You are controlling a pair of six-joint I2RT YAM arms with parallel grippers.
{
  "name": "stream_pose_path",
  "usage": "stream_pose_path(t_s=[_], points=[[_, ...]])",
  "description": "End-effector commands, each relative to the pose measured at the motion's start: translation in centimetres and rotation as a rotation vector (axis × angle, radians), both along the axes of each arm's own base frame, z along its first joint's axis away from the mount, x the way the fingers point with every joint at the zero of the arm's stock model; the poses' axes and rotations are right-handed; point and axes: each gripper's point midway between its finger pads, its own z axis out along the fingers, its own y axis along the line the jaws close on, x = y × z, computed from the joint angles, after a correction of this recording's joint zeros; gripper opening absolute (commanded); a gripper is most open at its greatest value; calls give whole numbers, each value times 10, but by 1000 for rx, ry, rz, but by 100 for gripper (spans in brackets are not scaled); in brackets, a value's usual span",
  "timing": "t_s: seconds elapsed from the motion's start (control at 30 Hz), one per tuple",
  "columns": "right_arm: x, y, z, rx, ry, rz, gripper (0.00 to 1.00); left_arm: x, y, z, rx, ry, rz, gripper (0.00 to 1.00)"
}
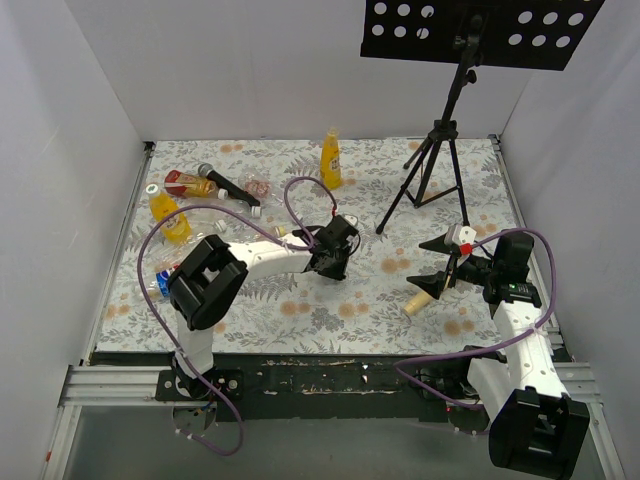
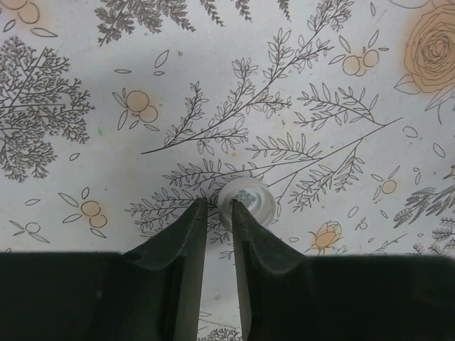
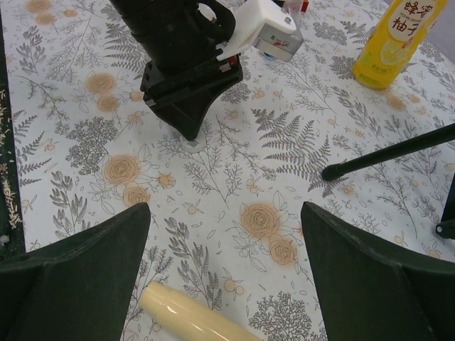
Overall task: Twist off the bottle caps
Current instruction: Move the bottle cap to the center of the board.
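**Left pincer over a loose cap, bottles waiting at the far left**

My left gripper (image 2: 218, 213) points straight down at the floral cloth (image 2: 106, 156), its two fingers drawn nearly together with only a thin slot between them and nothing in it. A small white cap (image 2: 247, 203) lies flat on the cloth just past the tips, touching or almost touching the right-hand finger; from the wrist view I cannot tell whether there is contact. I judge this cap is already off its bottle, so the job now is to leave it lying and lift straight up rather than sideways, so the finger does not flick it away.

My right gripper (image 3: 224, 245) hangs with its fingers wide apart, empty, above a tan cone-shaped stick (image 3: 188, 316) that is no part of the task. I would keep it clear of that and of the tripod leg (image 3: 387, 153).

From overhead, one orange-yellow bottle (image 1: 330, 160) stands upright at the far middle, and more bottles (image 1: 172, 218) lie in a cluster at the far left beside a black microphone (image 1: 226, 186). For the next cap I would steady a bottle's body with one arm and turn the cap with the other.
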Motion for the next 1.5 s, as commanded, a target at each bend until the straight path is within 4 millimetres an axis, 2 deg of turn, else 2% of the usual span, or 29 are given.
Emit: stream_pose_path(t_s=[0.0, 0.1, 0.23, 0.43, 0.57, 0.6, 0.63, 0.73, 0.9, 1.2, 1.3, 1.47], points=[[1, 0, 7, 4, -25, 13, 95, 10, -6, 9, 2, -27, -15, 15], [1, 0, 8, 3, -28, 13, 95, 15, -7, 8, 14, -46, -24, 0], [1, 0, 8, 4, -30, 15, 94, 40, -4, 13, 64, -146, -22, 0], [0, 1, 9, 5, -31, 19, 95, 115, 1, 33, 105, -299, 21, 0], [0, 1, 8, 4, -30, 20, 94, 168, -4, 44, 82, -377, 47, 0], [0, 1, 8, 5, -28, 20, 95, 177, -6, 37, 91, -379, 51, 0], [0, 0, 8, 5, -28, 18, 94, 187, -10, 47, 76, -405, 59, 0], [0, 1, 9, 4, -31, 21, 94, 209, -21, 51, 51, -451, 95, 0], [0, 1, 8, 5, -25, 23, 94, 228, -24, 56, -18, -495, 212, 0], [0, 1, 8, 8, -22, 28, 94, 246, -5, 45, -71, -471, 359, 0], [0, 1, 7, 8, -20, 28, 94, 249, 0, 38, -86, -449, 392, 4], [0, 1, 6, 6, -20, 27, 95, 245, 3, 38, -99, -434, 405, 20]])
